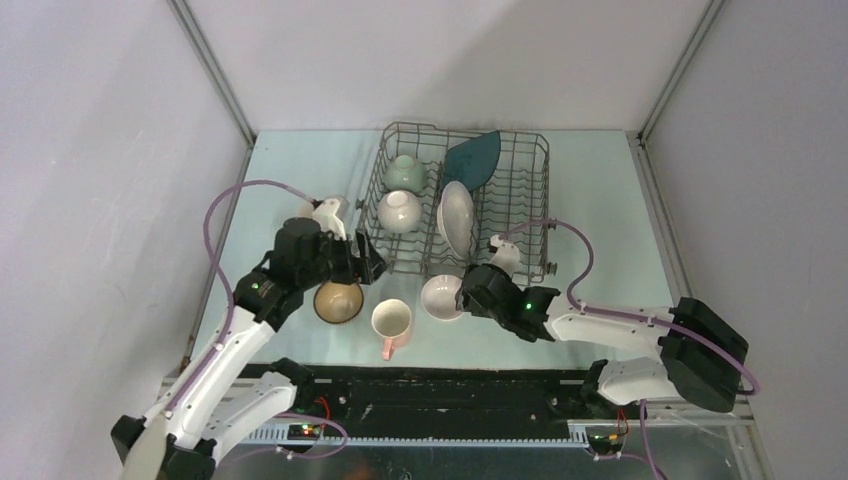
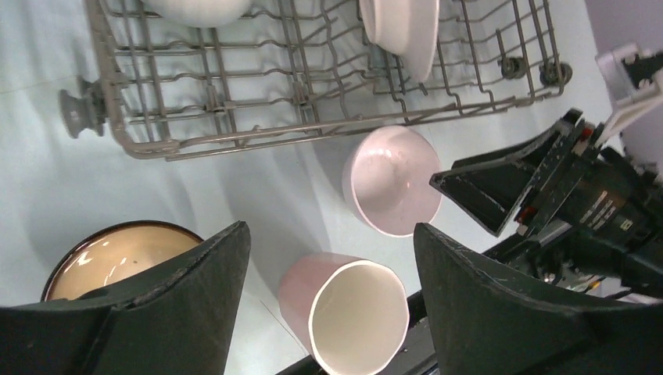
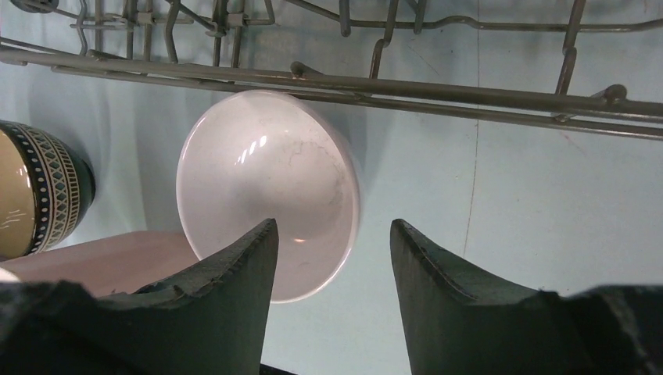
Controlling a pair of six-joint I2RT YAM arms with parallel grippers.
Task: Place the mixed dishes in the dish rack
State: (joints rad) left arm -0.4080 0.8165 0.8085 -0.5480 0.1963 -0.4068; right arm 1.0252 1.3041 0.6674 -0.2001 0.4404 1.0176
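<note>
The grey wire dish rack [image 1: 520, 190] holds a pale green bowl [image 1: 404, 172], a white bowl [image 1: 399, 211], a white plate [image 1: 456, 218] and a dark teal plate [image 1: 472, 158]. In front of it on the table stand a brown bowl [image 1: 338, 301], a pink mug [image 1: 391, 325] and another white bowl [image 1: 437, 295]. My left gripper [image 2: 330, 230] hangs open above the rack's front left corner, touching nothing. My right gripper [image 3: 335, 226] is open, its jaws straddling the right rim of the white bowl [image 3: 266, 172]: one finger over the inside, the other outside.
The rack's front wire edge [image 3: 391, 82] runs just beyond the white bowl. The brown bowl's patterned side [image 3: 39, 195] and the pink mug [image 3: 102, 254] lie to the left of my right gripper. Grey walls enclose the table on three sides.
</note>
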